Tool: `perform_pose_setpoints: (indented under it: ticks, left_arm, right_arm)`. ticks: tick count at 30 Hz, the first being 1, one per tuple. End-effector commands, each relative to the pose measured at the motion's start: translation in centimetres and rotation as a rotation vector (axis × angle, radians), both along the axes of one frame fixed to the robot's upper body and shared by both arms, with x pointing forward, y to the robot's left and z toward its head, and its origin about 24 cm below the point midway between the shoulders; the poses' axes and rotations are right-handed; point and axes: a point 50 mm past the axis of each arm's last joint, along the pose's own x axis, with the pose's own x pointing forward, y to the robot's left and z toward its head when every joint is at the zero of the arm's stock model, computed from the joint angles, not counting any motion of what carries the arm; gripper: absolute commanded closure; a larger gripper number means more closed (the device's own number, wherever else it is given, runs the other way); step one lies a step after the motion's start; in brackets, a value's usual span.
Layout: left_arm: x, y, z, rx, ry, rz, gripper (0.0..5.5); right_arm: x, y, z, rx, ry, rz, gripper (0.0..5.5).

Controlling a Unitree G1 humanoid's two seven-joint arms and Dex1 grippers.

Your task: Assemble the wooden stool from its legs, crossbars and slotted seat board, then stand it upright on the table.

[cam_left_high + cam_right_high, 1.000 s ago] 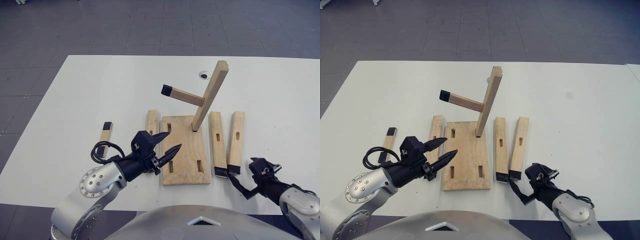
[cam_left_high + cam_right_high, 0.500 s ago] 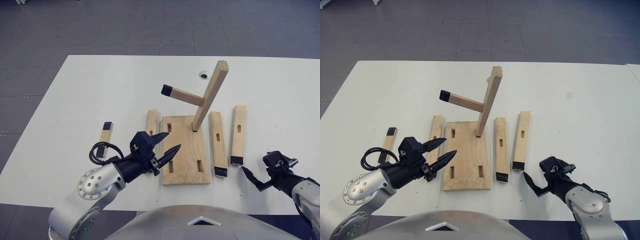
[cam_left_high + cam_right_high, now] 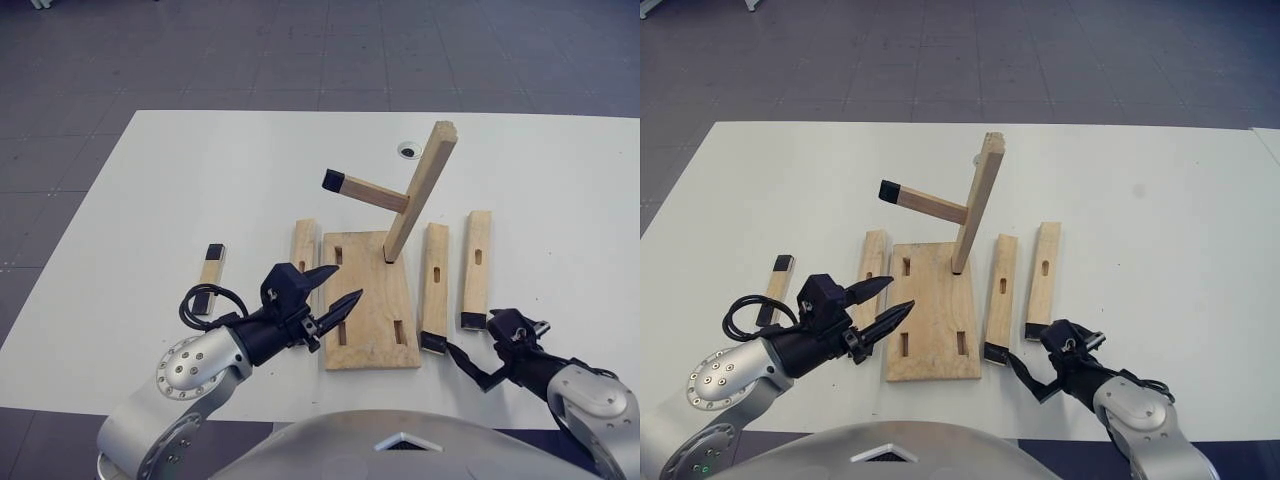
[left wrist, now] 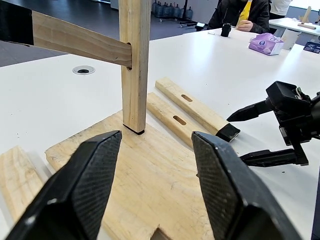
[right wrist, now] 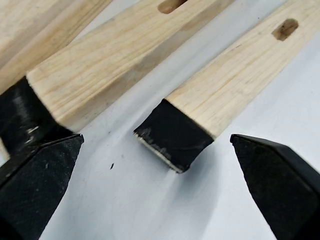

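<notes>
Wide open, right gripper (image 3: 468, 335) astride the cap of outer leg (image 3: 476, 265); perhaps touching inner leg (image 3: 434, 285), could shove it askew on closing.

An office-like lab: a white worktable (image 3: 150, 200) with a cable grommet (image 3: 409, 150) at twelve o'clock, grey carpet tiles (image 3: 250, 50) beyond, and water jugs (image 4: 170, 10) by another white table (image 4: 295, 24).

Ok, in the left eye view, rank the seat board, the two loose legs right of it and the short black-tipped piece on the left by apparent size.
1. seat board.
2. inner loose leg and outer loose leg, tied: they look alike.
3. short black-tipped piece, smallest.
</notes>
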Motion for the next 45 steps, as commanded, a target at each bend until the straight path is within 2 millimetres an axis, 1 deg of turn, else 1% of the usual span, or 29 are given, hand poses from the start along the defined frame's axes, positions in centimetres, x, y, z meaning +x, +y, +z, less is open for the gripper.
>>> perform_pose_setpoints:
  ticks: [1,5,7,13,16,18,19,20,23,26,29,31,34,36,39,41,42,43,45]
  left_arm:
    - [-0.1,0.1,0.0,0.016,0.003,-0.001,2.90]
    - [-0.1,0.2,0.1,0.016,0.000,0.000,2.90]
    - [-0.1,0.3,0.2,0.018,0.000,0.001,2.90]
    - [-0.4,0.4,0.3,0.015,0.003,0.008,2.90]
    - [-0.4,0.4,0.3,0.014,0.004,0.008,2.90]
    - [-0.4,0.4,0.3,0.011,0.007,0.008,2.90]
    - [-0.5,0.4,0.3,0.010,0.008,0.008,2.90]
    - [-0.5,0.4,0.3,0.008,0.010,0.008,2.90]
    - [-0.6,0.4,0.3,0.004,0.018,0.006,2.90]
    - [-0.7,0.3,0.2,-0.001,0.027,0.004,2.90]
    - [-0.9,0.3,0.1,-0.004,0.035,0.001,2.90]
    - [-0.9,0.3,0.0,-0.003,0.040,-0.002,2.90]
    - [-1.0,0.3,-0.1,0.001,0.048,-0.005,2.90]
    - [-1.0,0.3,-0.2,0.002,0.053,-0.006,2.90]
    - [-1.0,0.3,-0.3,0.000,0.062,0.000,2.90]
    - [-0.8,0.4,-0.4,0.000,0.067,0.004,2.90]
    - [-0.7,0.4,-0.5,-0.001,0.068,0.005,2.90]
    - [-0.5,0.6,-0.5,-0.006,0.067,0.009,2.90]
    - [0.2,1.0,-0.5,-0.050,0.074,0.008,2.90]
  right_arm:
    - [1.3,-0.3,-0.6,-0.033,-0.011,-0.045,0.02]
    - [3.0,-0.5,-1.1,-0.052,-0.044,-0.112,0.02]
    - [3.3,-1.0,-1.4,-0.073,-0.044,-0.150,0.02]
    - [2.3,-2.4,-1.7,-0.146,0.054,-0.242,0.02]
    - [2.1,-2.7,-1.3,-0.099,0.094,-0.304,0.02]
    - [1.9,-2.5,-1.0,-0.070,0.111,-0.325,0.02]
    - [1.8,-2.4,-0.9,-0.065,0.116,-0.329,0.28]
    - [1.8,-2.4,-0.9,-0.068,0.117,-0.335,0.34]
    - [1.4,-2.5,-1.0,-0.094,0.130,-0.348,0.98]
    - [1.3,-3.1,-1.0,-0.135,0.125,-0.353,1.65]
    - [1.6,-3.6,-0.9,-0.162,0.111,-0.363,2.18]
    - [2.0,-4.0,-0.9,-0.176,0.100,-0.373,2.54]
    - [3.4,-5.9,-0.6,-0.208,0.061,-0.420,3.05]
    - [4.0,-6.8,-0.1,-0.214,0.034,-0.444,3.36]
    - [4.9,-7.2,0.9,-0.188,-0.021,-0.458,3.36]
    - [5.6,-7.3,2.1,-0.148,-0.094,-0.474,3.36]
    - [6.4,-7.3,3.4,-0.095,-0.172,-0.484,3.36]
    - [7.2,-7.5,5.1,-0.036,-0.274,-0.498,3.36]
    - [8.1,-8.0,8.2,0.050,-0.444,-0.500,3.36]
